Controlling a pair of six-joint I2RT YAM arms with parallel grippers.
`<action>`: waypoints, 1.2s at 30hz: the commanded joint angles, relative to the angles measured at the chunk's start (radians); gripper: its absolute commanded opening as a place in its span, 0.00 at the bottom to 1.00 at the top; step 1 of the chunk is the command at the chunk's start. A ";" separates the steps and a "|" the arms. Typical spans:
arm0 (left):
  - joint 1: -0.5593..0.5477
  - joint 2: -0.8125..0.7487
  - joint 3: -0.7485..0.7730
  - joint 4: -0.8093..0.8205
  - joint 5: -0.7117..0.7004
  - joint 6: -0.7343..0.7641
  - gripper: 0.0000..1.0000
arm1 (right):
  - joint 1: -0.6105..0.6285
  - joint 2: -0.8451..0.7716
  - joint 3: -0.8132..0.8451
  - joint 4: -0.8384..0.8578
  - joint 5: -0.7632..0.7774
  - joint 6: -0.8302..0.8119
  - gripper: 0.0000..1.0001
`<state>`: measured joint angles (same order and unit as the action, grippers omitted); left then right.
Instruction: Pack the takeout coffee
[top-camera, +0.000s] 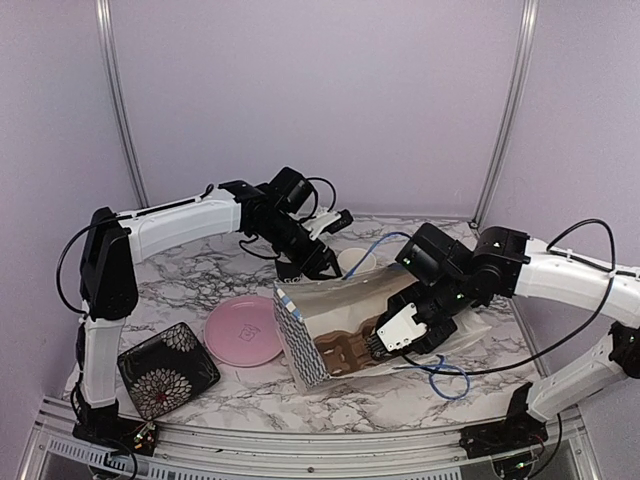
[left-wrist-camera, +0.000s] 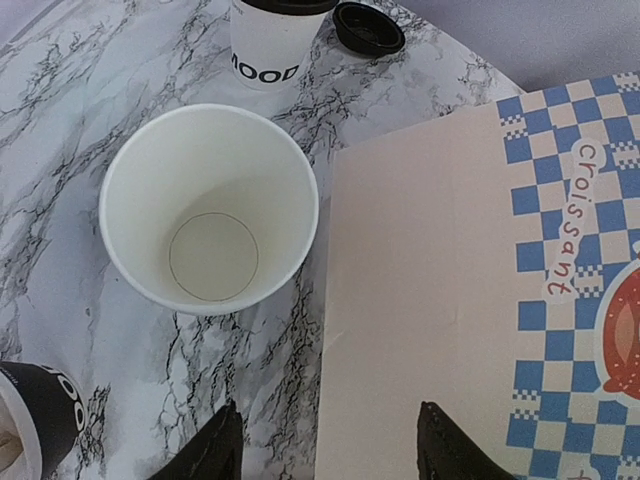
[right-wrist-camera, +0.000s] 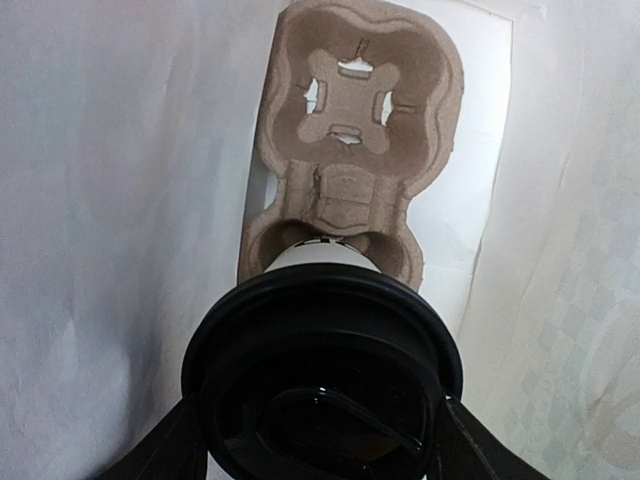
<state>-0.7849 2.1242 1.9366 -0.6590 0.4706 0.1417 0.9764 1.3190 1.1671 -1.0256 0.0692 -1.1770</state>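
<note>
left gripper: jaws apart, empty, hovering by the unlidded cup next to the bag. a careless descent could clip the rim and tip it.
right gripper: clamped on a lidded cup inside the bag, at the carrier socket. seating looks partial, so release may topple it.
</note>
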 joint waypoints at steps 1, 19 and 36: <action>0.027 -0.064 -0.011 -0.023 0.024 0.006 0.61 | -0.010 0.028 0.045 -0.079 -0.037 0.062 0.45; -0.016 -0.002 -0.056 -0.062 0.150 0.003 0.57 | -0.010 0.149 0.206 -0.346 -0.218 0.157 0.44; -0.029 0.014 -0.059 -0.065 0.139 0.002 0.57 | -0.010 0.280 0.212 -0.264 -0.091 0.256 0.44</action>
<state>-0.8162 2.1220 1.8874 -0.6865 0.6083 0.1387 0.9703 1.5688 1.3846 -1.3102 -0.0906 -0.9630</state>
